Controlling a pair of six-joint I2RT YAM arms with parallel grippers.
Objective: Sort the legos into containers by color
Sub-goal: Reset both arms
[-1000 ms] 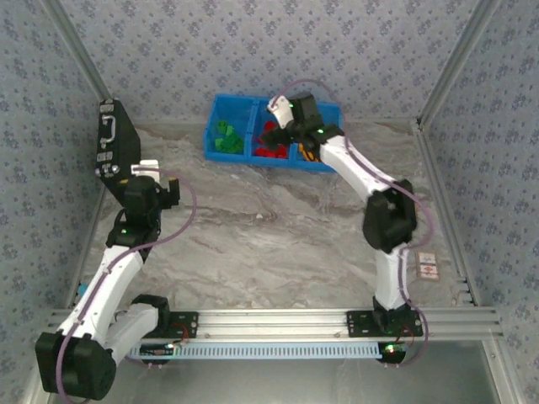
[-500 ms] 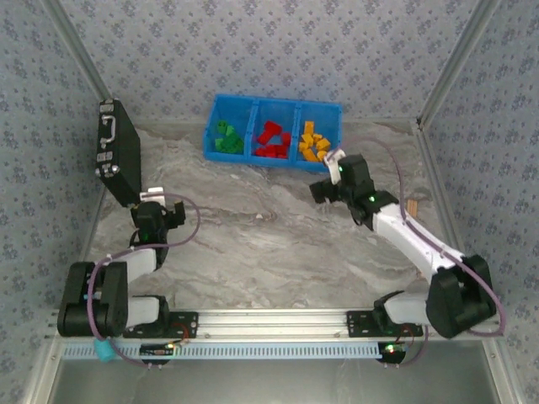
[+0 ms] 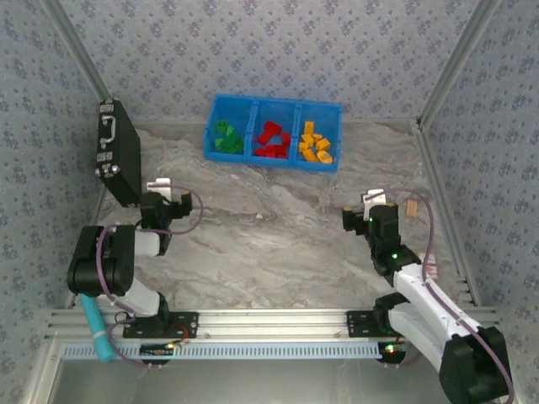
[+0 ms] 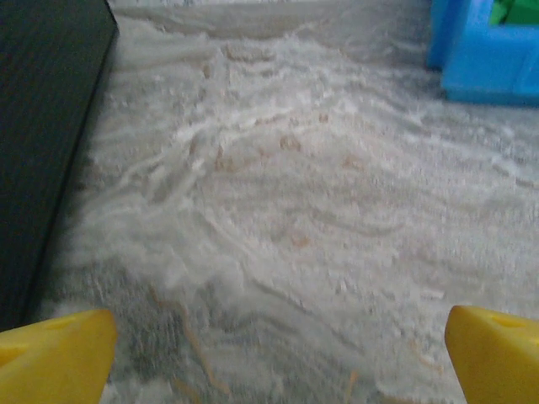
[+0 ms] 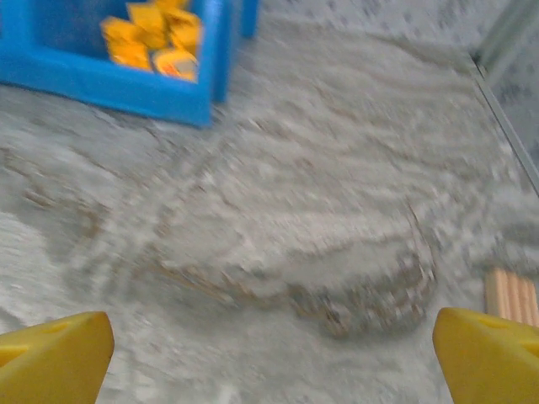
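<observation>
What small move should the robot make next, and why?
Probably just park the left gripper and right gripper, both open and holding nothing. The green bricks, red bricks and orange bricks each occupy their own compartment of the blue bin, and every brick in view lies there.

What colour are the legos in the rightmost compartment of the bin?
Orange legos, clearest in the right wrist view.
</observation>
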